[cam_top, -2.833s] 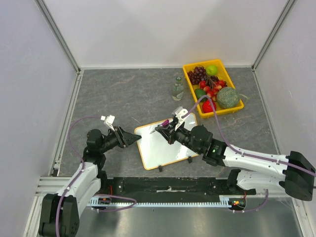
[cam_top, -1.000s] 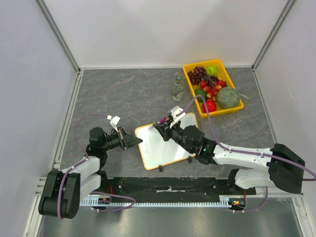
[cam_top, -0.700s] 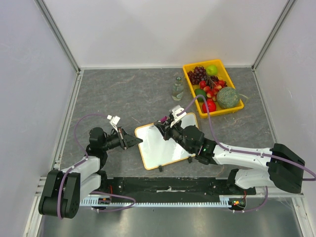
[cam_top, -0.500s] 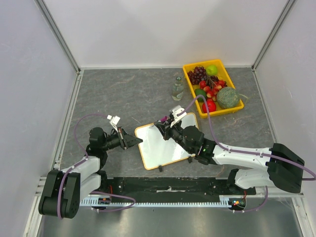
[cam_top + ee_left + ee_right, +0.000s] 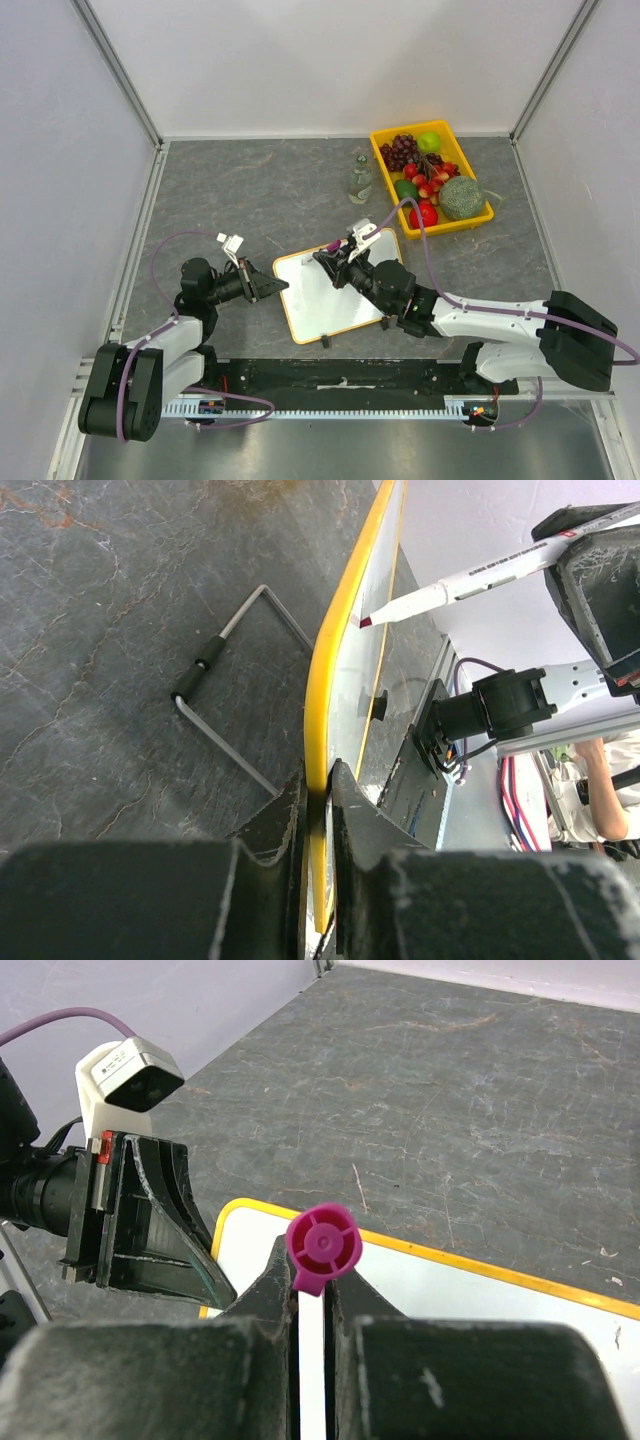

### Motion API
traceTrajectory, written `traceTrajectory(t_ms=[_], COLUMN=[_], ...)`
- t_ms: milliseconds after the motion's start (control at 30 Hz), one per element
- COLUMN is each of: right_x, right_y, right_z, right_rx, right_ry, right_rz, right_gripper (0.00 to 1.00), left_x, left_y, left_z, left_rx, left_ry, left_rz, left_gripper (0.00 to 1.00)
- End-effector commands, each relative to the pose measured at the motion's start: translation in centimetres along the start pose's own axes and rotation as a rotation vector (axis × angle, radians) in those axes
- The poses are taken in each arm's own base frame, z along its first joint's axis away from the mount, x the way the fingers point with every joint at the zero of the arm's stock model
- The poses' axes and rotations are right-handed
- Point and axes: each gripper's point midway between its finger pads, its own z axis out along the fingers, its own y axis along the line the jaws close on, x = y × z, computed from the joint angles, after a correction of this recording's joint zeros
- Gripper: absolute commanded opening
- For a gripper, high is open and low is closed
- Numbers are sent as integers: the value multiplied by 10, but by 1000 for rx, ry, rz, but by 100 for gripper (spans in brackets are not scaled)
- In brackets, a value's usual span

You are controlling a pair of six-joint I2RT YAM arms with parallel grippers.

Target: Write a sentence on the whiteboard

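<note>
I logged the left end effector [image 5: 318,783] clamped on the yellow rim of the whiteboard [image 5: 322,297]. The right end effector [image 5: 310,1278] gripped a marker [image 5: 470,577], tip close to the board face.

Right claw [image 5: 310,1282] grips a marker [image 5: 323,1243] (magenta cap end) over the whiteboard [image 5: 450,1290]

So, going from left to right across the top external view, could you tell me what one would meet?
The left gripper → whiteboard → yellow fruit tray. The right gripper, its marker and the bottle overlap the whiteboard's span, so they are left out.
</note>
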Motion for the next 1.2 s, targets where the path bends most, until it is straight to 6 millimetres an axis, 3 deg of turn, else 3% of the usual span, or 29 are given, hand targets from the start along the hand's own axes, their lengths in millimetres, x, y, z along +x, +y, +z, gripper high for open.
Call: traceTrajectory(t_ms=[0,400,867,1167], right_x=[12,26,-39,-35], right_y=[-6,-2,1,-9], right_z=[-5,-13,-17,-3], right_rx=[15,-29,-17,45], right_ry=[25,61,-104,-87], right_rz=[-11,-2,63,49], right_gripper=[0,0,0,0], left_x=[-7,-7,-7,-7], left_y=[-1,-1,-1,-1], left_z=[1,1,1,1], left_rx=[7,7,7,8], left_ry=[-12,-12,-12,-11], left_rz=[52,52,52,54], left_gripper=[2,2,2,2])
